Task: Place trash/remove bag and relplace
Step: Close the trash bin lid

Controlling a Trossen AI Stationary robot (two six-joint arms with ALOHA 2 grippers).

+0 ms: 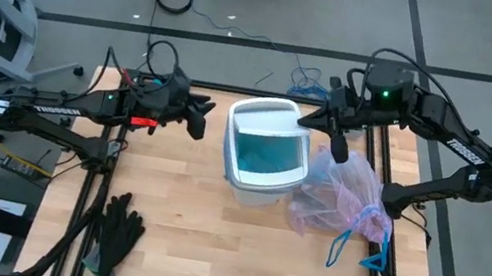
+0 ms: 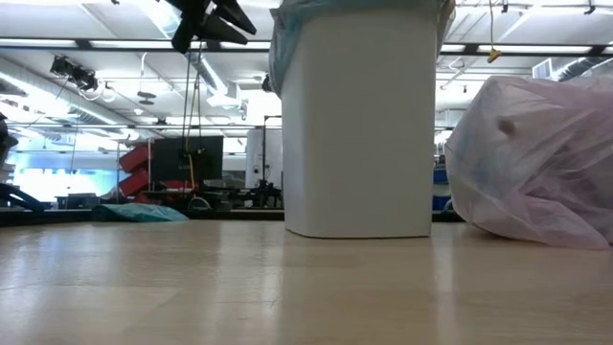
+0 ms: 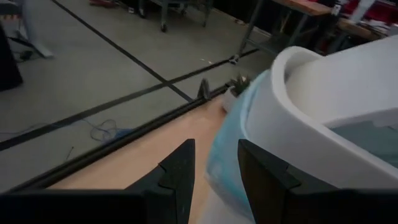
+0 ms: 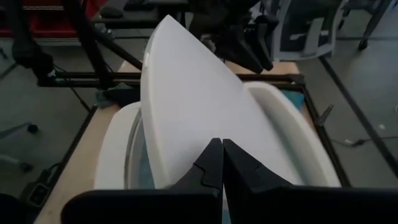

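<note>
Full pink bag (image 1: 345,198) out, lying on desk (image 1: 178,238) beside white bin (image 1: 266,152), blue liner in. My right claw (image 1: 327,122) closed over bin lid, left claw (image 1: 197,115) open beside bin. Nearly done, I judge.

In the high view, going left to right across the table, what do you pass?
Black gloves → left gripper, open beside the bin → white bin with a light-blue liner → right gripper, shut at the bin's far right rim → pink-lavender bag lying on the table.
</note>
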